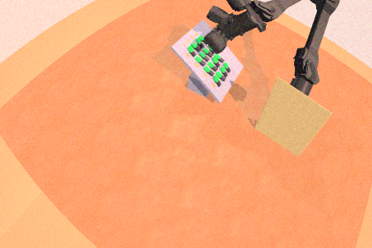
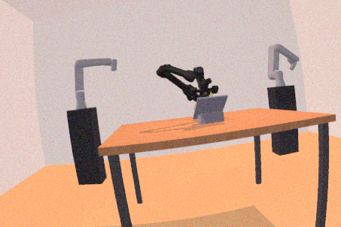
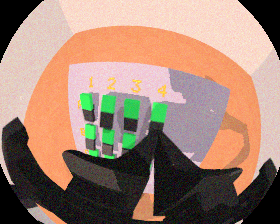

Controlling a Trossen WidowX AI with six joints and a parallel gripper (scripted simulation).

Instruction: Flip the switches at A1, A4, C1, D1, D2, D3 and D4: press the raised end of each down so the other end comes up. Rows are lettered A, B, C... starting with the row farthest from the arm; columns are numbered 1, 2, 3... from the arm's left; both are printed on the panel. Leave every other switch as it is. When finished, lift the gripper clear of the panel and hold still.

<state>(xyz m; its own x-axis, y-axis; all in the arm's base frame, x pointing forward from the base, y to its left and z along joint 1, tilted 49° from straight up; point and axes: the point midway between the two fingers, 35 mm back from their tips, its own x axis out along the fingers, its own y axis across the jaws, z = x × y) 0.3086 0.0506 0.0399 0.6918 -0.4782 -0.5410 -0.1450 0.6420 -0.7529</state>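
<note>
With the tool [image 3: 152, 137] pressed together and empty at column 4, a neighbouring column-3 switch [image 3: 131, 115] could be flipped by slight misalignment.

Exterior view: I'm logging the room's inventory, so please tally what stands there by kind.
Table: 1
Switch panel: 1
Robot arms: 3
Black pedestals: 2
Total: 7
</note>
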